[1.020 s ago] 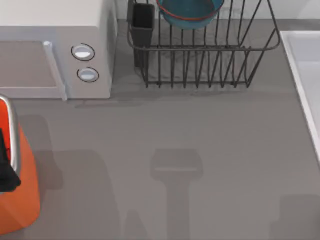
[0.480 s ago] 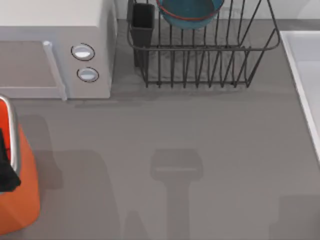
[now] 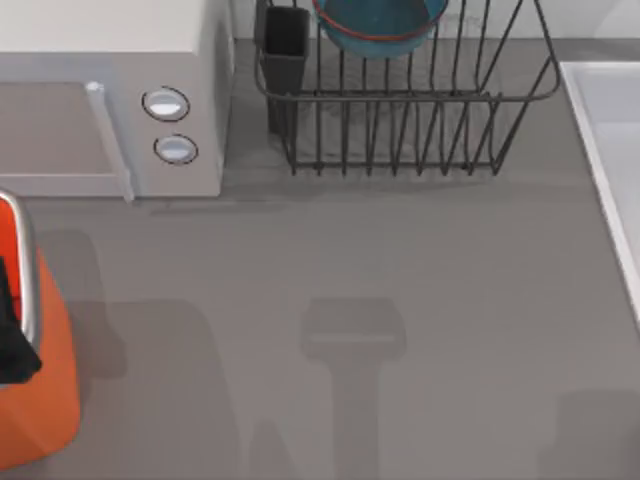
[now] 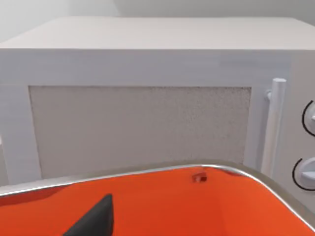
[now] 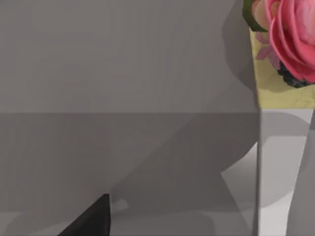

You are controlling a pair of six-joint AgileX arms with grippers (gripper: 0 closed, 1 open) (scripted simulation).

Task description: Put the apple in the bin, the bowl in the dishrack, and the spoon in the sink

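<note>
From above, the bin [image 3: 35, 400] is seen at the table's [image 3: 400, 300] left edge, with a dark part of the left arm [image 3: 12, 335] lying over its opening. The left gripper itself cannot be made out there. The left wrist view adds a single dark fingertip [image 4: 96, 221] held over the bin's orange inside [image 4: 197, 206], just within the silver rim [image 4: 236, 172]. Whether the left pincer is parted or closed cannot be told, and nothing is seen in its grasp. A small red reflection is noted on the bin's inner wall below the rim. The apple cannot be made out in any view. Beyond the fingertip, past the bin, the white microwave [image 4: 147, 98] is faced, its handle [image 4: 273, 128] and two knobs [image 4: 307, 147] showing.

The bowl [image 3: 378, 25] is seen from above resting in the dishrack [image 3: 400, 100], well apart from the left arm, with the dark cutlery cup [image 3: 285, 50] at the rack's left corner. The sink's [image 3: 600, 130] pale rim is seen at the table's right edge.

In the right wrist view one dark fingertip [image 5: 91, 219] is shown over grey surface, with a flowered box [image 5: 283, 54] and a pale edge farther off. The right pincer's opening cannot be told either. The spoon cannot be made out.
</note>
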